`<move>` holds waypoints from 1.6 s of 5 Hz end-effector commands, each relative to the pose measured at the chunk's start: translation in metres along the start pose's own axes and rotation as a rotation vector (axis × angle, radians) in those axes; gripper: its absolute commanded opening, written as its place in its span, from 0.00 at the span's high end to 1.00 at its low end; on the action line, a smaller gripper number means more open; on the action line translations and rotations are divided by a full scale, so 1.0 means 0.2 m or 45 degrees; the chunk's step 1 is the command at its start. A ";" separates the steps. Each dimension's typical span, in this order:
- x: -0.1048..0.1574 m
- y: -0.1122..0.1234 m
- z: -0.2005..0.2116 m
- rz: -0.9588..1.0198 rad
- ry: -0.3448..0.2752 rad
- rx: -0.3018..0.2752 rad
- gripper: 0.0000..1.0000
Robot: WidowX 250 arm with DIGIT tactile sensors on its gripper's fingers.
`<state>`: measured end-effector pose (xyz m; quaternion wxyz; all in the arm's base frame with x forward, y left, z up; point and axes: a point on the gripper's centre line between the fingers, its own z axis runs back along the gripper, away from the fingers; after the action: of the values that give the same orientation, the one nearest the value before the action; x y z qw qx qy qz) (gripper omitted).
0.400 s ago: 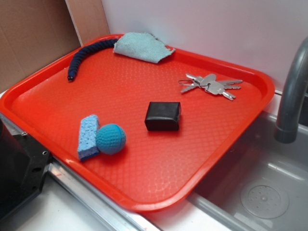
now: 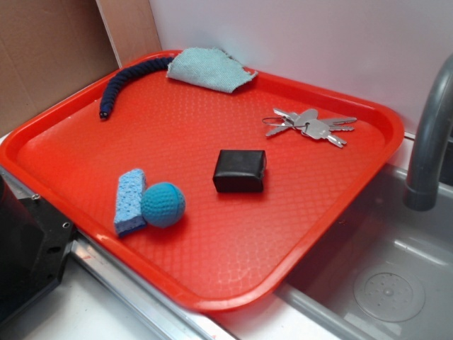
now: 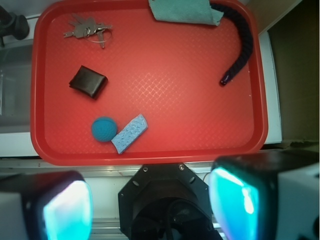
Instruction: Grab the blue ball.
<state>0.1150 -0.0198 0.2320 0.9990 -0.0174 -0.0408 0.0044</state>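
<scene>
Red plastic with a fine diamond-patterned surface makes up the tray [image 2: 297,234] that fills most of the exterior view, its raised rim running from the upper left of the frame down to the lower middle. The blue ball [image 2: 163,205] sits in the lower left part of the tray, its knitted surface dimpled, touching the pale blue sponge block [image 2: 129,202] that lies just to its left. A black box [image 2: 240,171] rests near the middle of the frame, apart from the ball. A bunch of silver keys [image 2: 311,125] lies toward the upper right, and a light teal cloth [image 2: 209,69] is crumpled at the top edge, overlapping one end of a dark navy braided rope [image 2: 127,83] that curves down toward the upper left. A grey faucet [image 2: 430,142] rises at the right edge over a metal sink [image 2: 382,283].

In the wrist view, the ball [image 3: 104,129] appears in the lower left area of the tray [image 3: 200,150], again touching the sponge [image 3: 129,133]. The gripper [image 3: 150,205] sits at the bottom of the frame, well away from the ball, with its two fingers [image 3: 65,207] spread wide at the lower left and lower right corners and nothing between them; the claw is released.

No brand, label or writing can be read on any object in either view.
</scene>
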 end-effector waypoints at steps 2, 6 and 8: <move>0.14 -0.16 -0.53 -0.588 -0.050 -0.041 0.00; 0.11 -0.35 -0.74 -0.990 -0.016 -0.146 0.00; 0.00 -0.40 -0.83 -1.031 0.027 -0.088 0.00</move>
<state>0.1300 -0.0987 0.0646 0.9230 -0.0323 -0.0251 -0.3826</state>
